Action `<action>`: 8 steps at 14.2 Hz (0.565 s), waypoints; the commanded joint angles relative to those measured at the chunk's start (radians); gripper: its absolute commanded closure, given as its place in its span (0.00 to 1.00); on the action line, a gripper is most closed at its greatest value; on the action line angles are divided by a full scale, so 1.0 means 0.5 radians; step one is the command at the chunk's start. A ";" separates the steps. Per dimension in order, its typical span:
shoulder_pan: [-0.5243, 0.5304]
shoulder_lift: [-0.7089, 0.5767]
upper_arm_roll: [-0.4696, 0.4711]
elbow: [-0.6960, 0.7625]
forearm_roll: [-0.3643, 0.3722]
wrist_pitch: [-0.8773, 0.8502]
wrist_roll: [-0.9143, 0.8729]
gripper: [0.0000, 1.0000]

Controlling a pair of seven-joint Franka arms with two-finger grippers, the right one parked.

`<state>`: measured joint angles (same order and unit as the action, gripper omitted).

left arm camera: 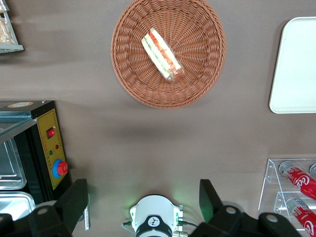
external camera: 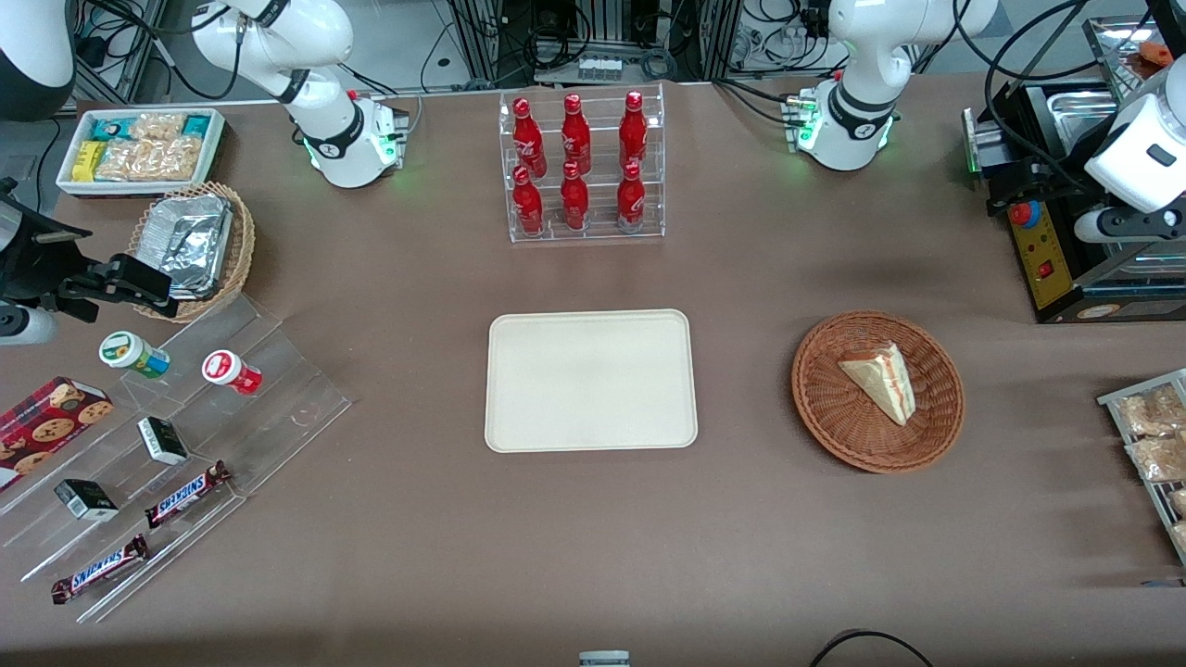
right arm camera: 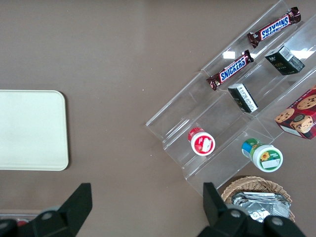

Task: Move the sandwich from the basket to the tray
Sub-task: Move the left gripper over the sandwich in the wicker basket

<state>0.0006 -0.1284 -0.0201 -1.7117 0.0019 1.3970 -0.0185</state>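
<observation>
Step in hand looks like the approach: nothing picked yet. The sandwich (external camera: 881,380) lies in the basket (external camera: 825,412), on its side, cut face with the red and green layers showing in the wrist view, long axis diagonal across the weave. The tray (external camera: 591,380) is bare, sitting on the surface (external camera: 593,537) beside the basket, toward the parked arm's end, with a clear gap between them. The tool (left arm camera: 143,200) is released, fingers (left arm camera: 74,200) spread wide, nothing between them. It's high above the surface near the arm's own base, looking straight down; the basket is well apart from it, nearer the front camera than the tool is. Next move, as I read it: travel out over the basket, line the jaws across the wedge's narrow thickness, come down, close gently on the bread. Soft thing, so squeeze risk. Then lift and carry sideways to the tray.
</observation>
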 commanded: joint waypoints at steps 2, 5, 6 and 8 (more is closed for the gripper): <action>-0.017 0.048 0.031 0.033 -0.007 0.022 0.022 0.01; -0.014 0.134 0.037 -0.010 0.021 0.111 -0.015 0.01; -0.013 0.158 0.055 -0.034 0.030 0.163 -0.018 0.01; -0.010 0.156 0.080 -0.236 0.036 0.408 -0.137 0.01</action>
<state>0.0015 -0.0476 0.0049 -1.7516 0.0084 1.5140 -0.0367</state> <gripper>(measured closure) 0.000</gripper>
